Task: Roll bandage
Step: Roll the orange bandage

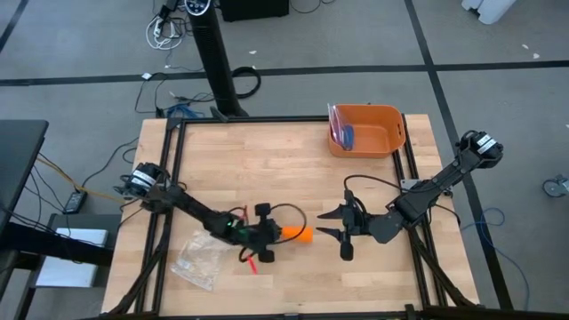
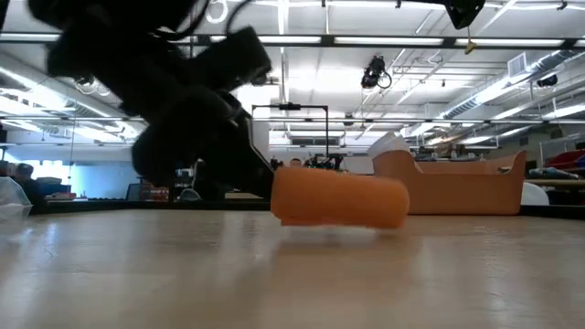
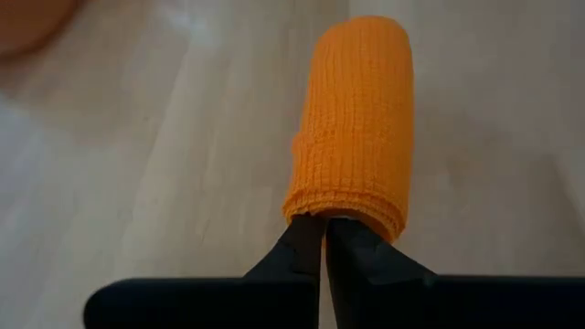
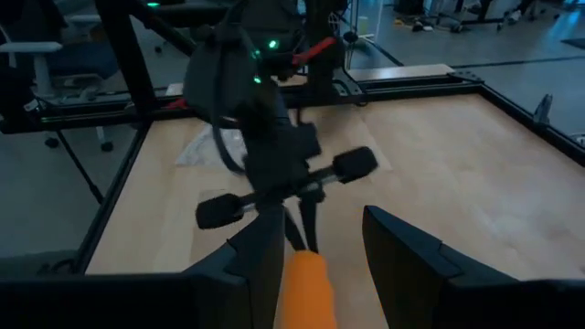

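Fingers of the left tool press together with almost no gap, pinching the near end of the bandage, which is wound into a short, ribbed orange cylinder lying on its side on the table. In the high view that left tool sits toward the front edge of the table, about midway along it, with the bandage sticking out from it toward the right edge. The right tool faces it from the other side, fingers partly open and holding nothing, its tips just beside the free end of the roll without clearly touching it; its wrist view shows the bandage lying between the two open fingers. A crinkled clear plastic bag lies near the front left corner, beside the left arm. An orange bin stands at the back right corner with a flat packet propped inside it.
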